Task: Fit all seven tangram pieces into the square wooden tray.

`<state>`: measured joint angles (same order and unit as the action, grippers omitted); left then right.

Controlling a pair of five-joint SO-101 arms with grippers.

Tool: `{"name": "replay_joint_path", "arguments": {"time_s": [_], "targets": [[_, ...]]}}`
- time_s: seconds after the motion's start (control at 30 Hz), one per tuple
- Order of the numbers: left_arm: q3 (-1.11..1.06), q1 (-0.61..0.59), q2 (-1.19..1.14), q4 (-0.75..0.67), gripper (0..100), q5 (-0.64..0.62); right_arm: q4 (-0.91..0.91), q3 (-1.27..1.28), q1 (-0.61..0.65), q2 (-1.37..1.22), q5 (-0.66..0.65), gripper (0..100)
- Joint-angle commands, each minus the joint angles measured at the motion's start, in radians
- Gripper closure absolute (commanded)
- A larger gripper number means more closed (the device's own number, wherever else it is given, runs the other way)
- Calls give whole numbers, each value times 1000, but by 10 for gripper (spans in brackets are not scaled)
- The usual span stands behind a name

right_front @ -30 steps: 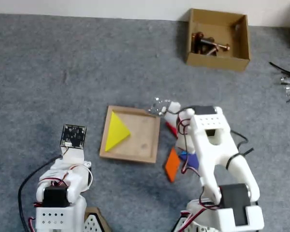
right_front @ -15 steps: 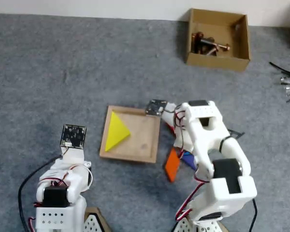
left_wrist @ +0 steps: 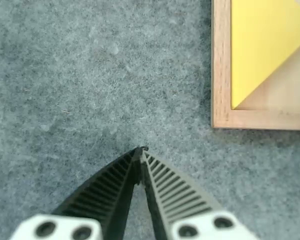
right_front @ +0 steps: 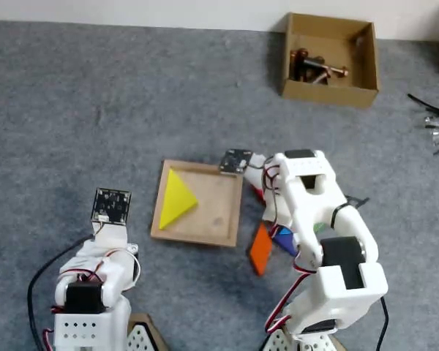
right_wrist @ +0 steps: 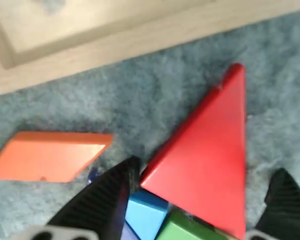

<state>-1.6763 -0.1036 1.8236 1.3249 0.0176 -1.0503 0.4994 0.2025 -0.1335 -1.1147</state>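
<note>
The red triangle (right_wrist: pixel 205 165) lies just right of the tray (right_front: pixel 235 212), mid-frame, and is straddled by the right tool (right_wrist: pixel 208 172), spread wide; the left tool (left_wrist: pixel 140 152), clenched, is set farther off

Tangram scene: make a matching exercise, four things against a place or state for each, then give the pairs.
1 yellow triangle
2 orange parallelogram
3 red triangle
4 left gripper

A between the open fingers of the right gripper
B shut, over carpet
C in the wooden tray
D flat on carpet beside the tray

Pairs: 1-C, 2-D, 3-A, 4-B
</note>
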Motion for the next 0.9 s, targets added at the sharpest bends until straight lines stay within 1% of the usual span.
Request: {"name": "replay_joint_path", "arguments": {"time_s": [0.0,0.43,0.57,0.77,0.87], "targets": [[-18,12,10,3,995,-2,22,-50,-2,-2,-12,696],[-18,12,10,3,995,-2,19,-50,4,-1,-3,702],[-18,12,10,3,995,-2,19,-50,5,1,48,703],[-18,12,10,3,995,-2,19,-50,5,1,52,703],[-18,12,10,3,995,-2,19,-50,16,1,52,749]]}}
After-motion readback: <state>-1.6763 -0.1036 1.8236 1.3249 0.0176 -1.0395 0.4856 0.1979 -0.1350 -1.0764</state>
